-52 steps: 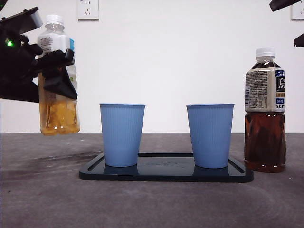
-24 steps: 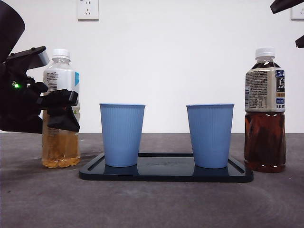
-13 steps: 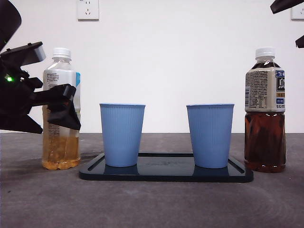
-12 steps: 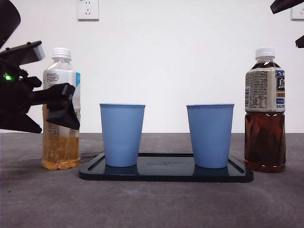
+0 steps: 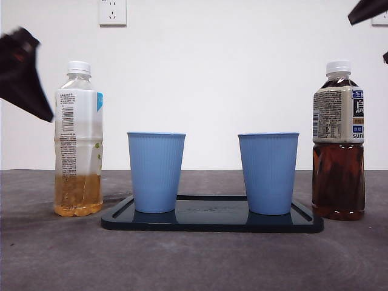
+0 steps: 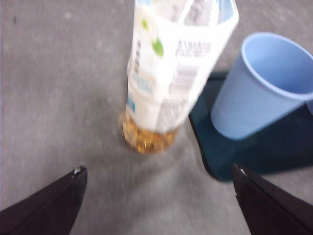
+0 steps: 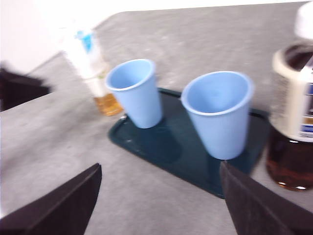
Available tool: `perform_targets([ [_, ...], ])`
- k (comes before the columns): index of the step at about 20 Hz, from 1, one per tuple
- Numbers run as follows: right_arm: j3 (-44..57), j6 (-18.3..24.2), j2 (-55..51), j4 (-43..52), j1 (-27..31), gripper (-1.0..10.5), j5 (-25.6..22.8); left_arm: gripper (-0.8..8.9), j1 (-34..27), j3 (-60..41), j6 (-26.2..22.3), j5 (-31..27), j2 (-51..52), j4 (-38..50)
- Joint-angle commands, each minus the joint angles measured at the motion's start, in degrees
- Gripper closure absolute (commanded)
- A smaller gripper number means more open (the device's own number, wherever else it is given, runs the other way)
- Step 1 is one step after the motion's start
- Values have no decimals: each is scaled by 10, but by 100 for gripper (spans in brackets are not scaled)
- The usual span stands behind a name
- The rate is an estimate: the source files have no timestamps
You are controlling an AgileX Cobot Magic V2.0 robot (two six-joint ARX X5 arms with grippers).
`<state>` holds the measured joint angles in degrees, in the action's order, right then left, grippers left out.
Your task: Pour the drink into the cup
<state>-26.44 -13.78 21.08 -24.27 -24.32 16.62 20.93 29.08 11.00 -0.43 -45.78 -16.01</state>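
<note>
The pale bottle [image 5: 78, 138], white-capped and about a quarter full of amber drink, is seen upright on the grey counter [image 5: 194, 260] at the left of the front view, just beside the dark tray [image 5: 212, 222] and free of any grip. 2 blue cups [image 5: 156, 172] [image 5: 268, 173] are stood apart on the tray; no liquid can be made out inside them in the right wrist view. A dark tea bottle [image 5: 338, 140] is placed at the right, its edge nearly cut off by the frame.

The left gripper [image 6: 156, 196] is drawing back, released, to the left of the pale bottle, jaws spread wide with nothing between them; its view is blurred, and the bottle's cap is cropped out. In the front view only a smeared black shape is shown at the upper left edge. The right gripper [image 7: 159, 196] is likewise parted and unloaded, seen as a black tip at the upper right corner.
</note>
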Motion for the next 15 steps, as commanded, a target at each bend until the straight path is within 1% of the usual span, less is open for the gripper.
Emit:
perform_targets([
  [1,-8,8,2,1,-3,563,-28,411,8,11,18,0,44,-51],
  [2,-8,8,2,1,-3,574,-37,463,9,11,21,0,61,-66],
  [4,-8,8,2,0,-3,636,-53,590,10,11,32,0,94,-83],
  [6,-8,8,6,-9,-3,774,-67,754,10,11,50,0,121,-91],
  [7,-8,8,10,-16,-3,867,-77,809,10,11,51,0,134,-96],
  [8,-8,8,14,-22,-3,933,-80,807,9,11,51,0,143,-100],
  [15,-8,3,31,-28,-3,938,-78,807,9,11,51,0,169,-115],
])
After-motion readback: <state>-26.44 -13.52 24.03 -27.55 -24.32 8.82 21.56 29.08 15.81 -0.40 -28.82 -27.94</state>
